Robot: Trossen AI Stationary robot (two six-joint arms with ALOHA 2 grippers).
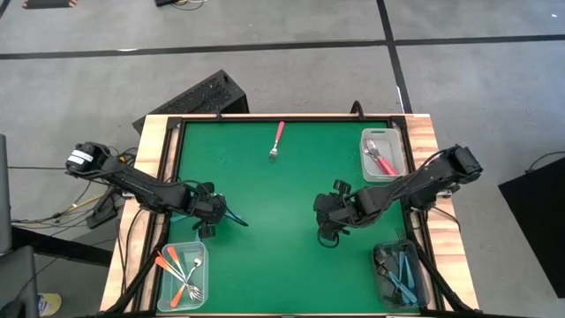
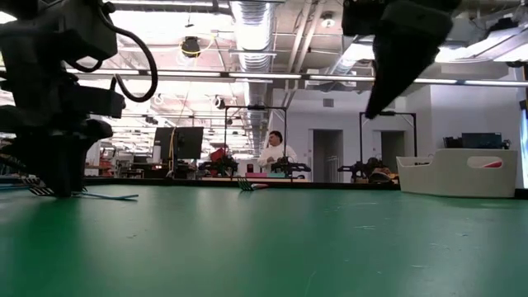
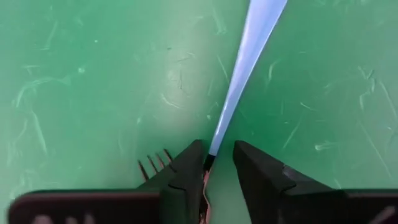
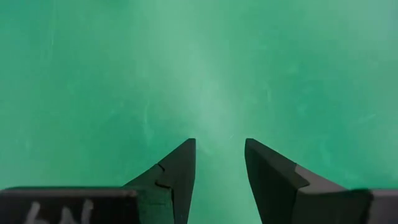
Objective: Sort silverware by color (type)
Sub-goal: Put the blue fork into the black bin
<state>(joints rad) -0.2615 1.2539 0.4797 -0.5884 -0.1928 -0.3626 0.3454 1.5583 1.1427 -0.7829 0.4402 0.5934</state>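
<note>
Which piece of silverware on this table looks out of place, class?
The pink-red fork lies alone on the green mat, outside every bin. The left claw is around a light blue fork; other forks sit binned.

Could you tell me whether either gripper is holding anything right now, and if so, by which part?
The left gripper is closing around a light blue fork near the neck, where handle meets tines. The right gripper is open and empty above the mat.

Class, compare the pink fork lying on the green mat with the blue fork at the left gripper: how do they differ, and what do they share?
The pink fork lies alone near the far edge; the blue fork sits between the left gripper fingers. The pink fork's handle is pink-red; the blue fork's is light blue. Both rest on the mat, outside the bins.
</note>
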